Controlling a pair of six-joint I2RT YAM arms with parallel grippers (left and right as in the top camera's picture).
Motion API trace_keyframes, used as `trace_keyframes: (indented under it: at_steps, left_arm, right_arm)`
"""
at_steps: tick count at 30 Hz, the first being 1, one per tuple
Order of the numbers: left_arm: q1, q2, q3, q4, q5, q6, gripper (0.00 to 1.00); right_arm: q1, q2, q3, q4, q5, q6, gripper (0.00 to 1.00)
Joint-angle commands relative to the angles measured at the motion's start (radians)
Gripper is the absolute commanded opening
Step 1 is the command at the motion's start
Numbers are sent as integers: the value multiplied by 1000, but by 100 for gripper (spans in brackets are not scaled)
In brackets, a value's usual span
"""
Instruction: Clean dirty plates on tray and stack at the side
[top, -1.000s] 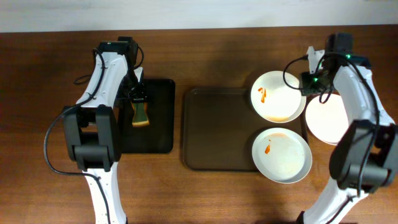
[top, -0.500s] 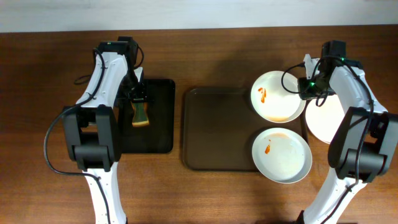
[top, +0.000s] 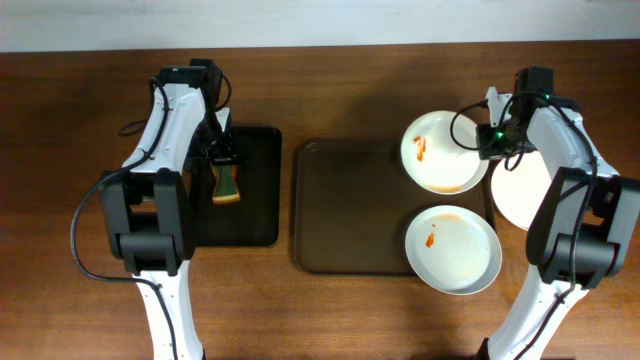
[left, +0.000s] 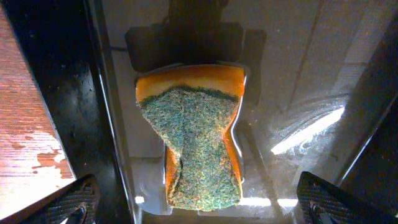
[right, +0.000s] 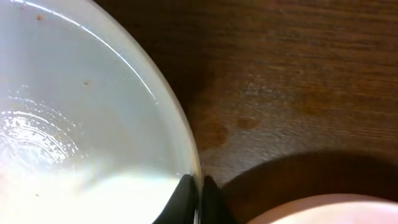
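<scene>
The brown tray (top: 350, 205) lies at the table's centre. A sauce-smeared plate (top: 440, 152) rests over its far right corner, and my right gripper (top: 487, 148) is shut on that plate's right rim. In the right wrist view the two fingertips (right: 186, 194) pinch the thin white rim of the plate (right: 81, 124). A second smeared plate (top: 452, 249) overlaps the tray's near right corner. A plain white plate (top: 525, 190) sits on the wood to the right. My left gripper (left: 199, 208) hangs open above a green-and-orange sponge (left: 199, 143).
The sponge (top: 226, 184) lies in a narrow black tray (top: 250, 190) left of the brown tray. The edge of the plain plate (right: 323, 213) lies close to my right fingers. Bare wood surrounds both trays.
My right gripper has closed onto the far plate's rim, and that plate has slid slightly left. The left arm has not moved.
</scene>
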Motion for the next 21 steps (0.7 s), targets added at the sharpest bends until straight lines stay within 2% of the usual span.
trace_keyframes:
  at_steps: [1, 2, 5, 6, 8, 13, 21]
  left_arm:
    - [3, 14, -4, -1, 11, 13, 100]
    - [3, 14, -4, -1, 11, 13, 100]
    - [3, 14, -4, -1, 11, 13, 100]
    - [3, 14, -4, -1, 11, 13, 100]
    - [3, 14, -4, -1, 11, 13, 100]
    - [3, 14, -4, -1, 11, 13, 100]
    - [3, 14, -4, -1, 11, 13, 100]
  right_arm:
    - [-1, 12, 0, 2, -32, 10, 4]
    - [-1, 12, 0, 3, -68, 18, 4]
    - [2, 11, 1, 22, -472, 125, 4]
    - [10, 11, 1, 17, -553, 166, 4]
    - [42, 11, 1, -29, -564, 196, 4]
    - [144, 11, 1, -181, -446, 193, 4]
    - [282, 11, 1, -294, -371, 224, 4]
